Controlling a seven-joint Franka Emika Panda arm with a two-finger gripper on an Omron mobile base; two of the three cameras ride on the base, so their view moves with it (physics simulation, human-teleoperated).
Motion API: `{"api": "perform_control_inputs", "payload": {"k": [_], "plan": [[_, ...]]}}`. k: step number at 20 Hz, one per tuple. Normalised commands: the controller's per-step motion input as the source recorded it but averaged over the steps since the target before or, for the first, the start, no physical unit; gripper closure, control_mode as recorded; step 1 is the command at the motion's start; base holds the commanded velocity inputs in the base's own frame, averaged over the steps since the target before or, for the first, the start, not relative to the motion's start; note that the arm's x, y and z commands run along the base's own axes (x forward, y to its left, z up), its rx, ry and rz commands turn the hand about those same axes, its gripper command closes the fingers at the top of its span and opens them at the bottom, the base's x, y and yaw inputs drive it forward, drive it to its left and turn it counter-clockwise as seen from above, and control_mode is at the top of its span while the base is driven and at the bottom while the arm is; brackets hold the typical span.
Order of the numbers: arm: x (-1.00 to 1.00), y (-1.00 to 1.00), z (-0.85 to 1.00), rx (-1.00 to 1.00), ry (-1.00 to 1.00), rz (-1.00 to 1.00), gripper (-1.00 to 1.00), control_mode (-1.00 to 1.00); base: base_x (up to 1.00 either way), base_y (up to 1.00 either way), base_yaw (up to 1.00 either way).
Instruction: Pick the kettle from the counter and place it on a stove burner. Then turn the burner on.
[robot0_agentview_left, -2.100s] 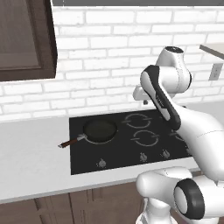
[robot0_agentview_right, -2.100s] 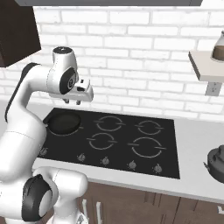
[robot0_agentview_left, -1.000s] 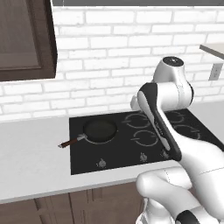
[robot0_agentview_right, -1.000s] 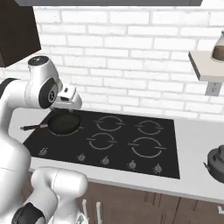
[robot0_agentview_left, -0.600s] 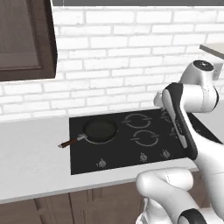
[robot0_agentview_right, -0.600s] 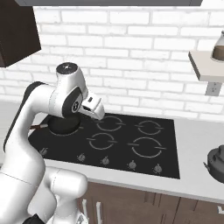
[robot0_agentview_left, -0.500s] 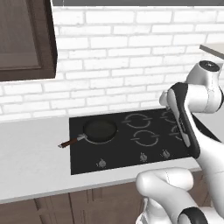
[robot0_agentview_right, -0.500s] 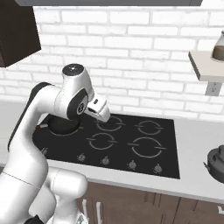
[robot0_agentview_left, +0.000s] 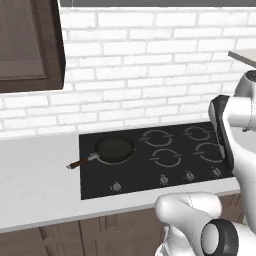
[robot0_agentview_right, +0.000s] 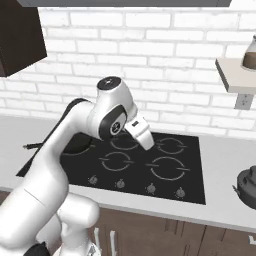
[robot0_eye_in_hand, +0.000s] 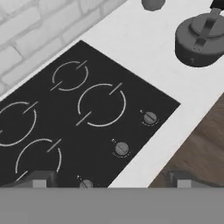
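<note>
The dark grey kettle (robot0_eye_in_hand: 202, 38) stands on the pale counter (robot0_eye_in_hand: 144, 52) to the right of the stove, and at the right edge of the right base view the kettle (robot0_agentview_right: 248, 186) is partly cut off. The black stove (robot0_agentview_right: 165, 175) carries white ring burners and a front row of knobs (robot0_eye_in_hand: 121, 148). My gripper (robot0_eye_in_hand: 109, 180) hovers above the stove's right half, open, its fingertips (robot0_eye_in_hand: 38, 179) wide apart with nothing between them. In the right base view the gripper (robot0_agentview_right: 148, 144) points down and right, well short of the kettle.
A black frying pan (robot0_agentview_left: 115, 149) with a brown handle sits on the stove's left rear burner. A small dark round object (robot0_eye_in_hand: 152, 3) lies on the counter behind the kettle. A wall shelf (robot0_agentview_right: 236, 75) with a jar hangs above the right counter. A dark upper cabinet (robot0_agentview_left: 27, 45) is at left.
The arm has swung rightward from over the pan side, across the stove, towards its right half. The pan and kettle have not moved.
</note>
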Motion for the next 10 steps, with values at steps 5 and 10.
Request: {"api": "perform_control_inputs", "payload": {"k": [5,10], "plan": [[0.0,-1.0,0.0,0.0,0.0,-0.42,-1.0,-1.0,0.0,0.0,0.0],[0.03,-1.0,-0.03,0.02,0.0,-0.37,-1.0,-1.0,0.0,0.0,0.0]]}}
